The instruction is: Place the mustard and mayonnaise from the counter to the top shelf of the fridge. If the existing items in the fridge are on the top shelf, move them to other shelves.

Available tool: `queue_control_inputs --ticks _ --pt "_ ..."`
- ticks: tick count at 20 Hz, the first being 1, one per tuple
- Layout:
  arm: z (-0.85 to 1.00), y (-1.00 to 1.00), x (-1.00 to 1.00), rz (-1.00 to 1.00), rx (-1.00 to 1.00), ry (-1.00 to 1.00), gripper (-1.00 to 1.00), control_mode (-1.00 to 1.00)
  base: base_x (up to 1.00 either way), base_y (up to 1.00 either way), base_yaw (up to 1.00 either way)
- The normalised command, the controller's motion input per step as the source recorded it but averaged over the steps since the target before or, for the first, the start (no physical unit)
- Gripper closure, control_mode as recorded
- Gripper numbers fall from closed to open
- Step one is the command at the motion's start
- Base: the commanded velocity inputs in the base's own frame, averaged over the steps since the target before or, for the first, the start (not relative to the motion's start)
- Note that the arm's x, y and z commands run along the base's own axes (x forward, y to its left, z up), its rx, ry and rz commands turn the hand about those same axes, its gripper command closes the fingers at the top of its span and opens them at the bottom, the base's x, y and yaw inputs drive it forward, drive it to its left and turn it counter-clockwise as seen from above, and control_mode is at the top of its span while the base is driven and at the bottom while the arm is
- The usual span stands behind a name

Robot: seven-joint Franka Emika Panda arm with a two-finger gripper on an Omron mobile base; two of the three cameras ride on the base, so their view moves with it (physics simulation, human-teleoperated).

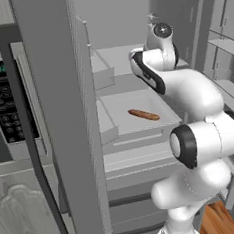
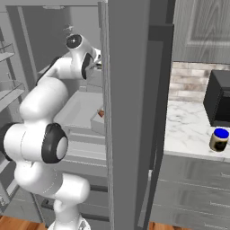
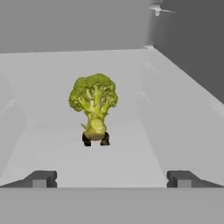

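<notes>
Pale grey fridge (image 1: 64, 118) walls are surrounding the scene, with both doors standing open and the white arm reaching up into the interior at the upper middle of the left base view. On the top shelf (image 3: 175, 113) a yellow-green broccoli floret (image 3: 93, 105) is standing upright, sitting left of centre in the hand view, well ahead of the fingertips. The end effector (image 3: 111, 179) is hovering spread wide, its 2 dark fingertips (image 3: 41, 178) showing far apart at the lower edge of the hand view and gripping nothing. Below, on a tray-like shelf (image 1: 123, 106) at the middle of the left base view, a thin orange-brown sausage stick (image 1: 144, 115) is lying flat, apart from the arm. In the right base view the marble worktop (image 2: 188, 130) is stretching across the right side, and the mayonnaise jar (image 2: 219, 140) with its blue lid is standing near the worktop's front edge at the far right, just below a black box-like appliance (image 2: 219, 103). A black microwave (image 1: 7, 106) with a keypad is filling the left side of the left base view. I cannot tell where the mustard is.
</notes>
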Motion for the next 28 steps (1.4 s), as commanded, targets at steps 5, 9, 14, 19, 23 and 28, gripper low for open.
queue_control_inputs --ticks 5,9,14,19,23,28 --pt "-0.03 0.0 0.72 0.0 0.0 0.0 -1.0 -1.0 0.0 0.0 0.0" --pt "-0.1 0.0 0.63 0.0 0.0 0.01 -1.0 -1.0 0.0 0.0 0.0" --pt "-0.13 0.0 0.62 0.0 0.0 0.02 -1.0 -1.0 0.0 0.0 0.0" --pt "-0.17 0.0 0.57 0.0 0.0 0.04 -1.0 -1.0 0.0 0.0 0.0" --pt "-0.48 0.0 0.01 0.0 0.0 0.0 1.0 -1.0 0.0 0.0 0.0" --pt "-0.16 -0.02 0.0 0.0 0.0 -0.01 1.0 -1.0 0.0 0.0 0.0"
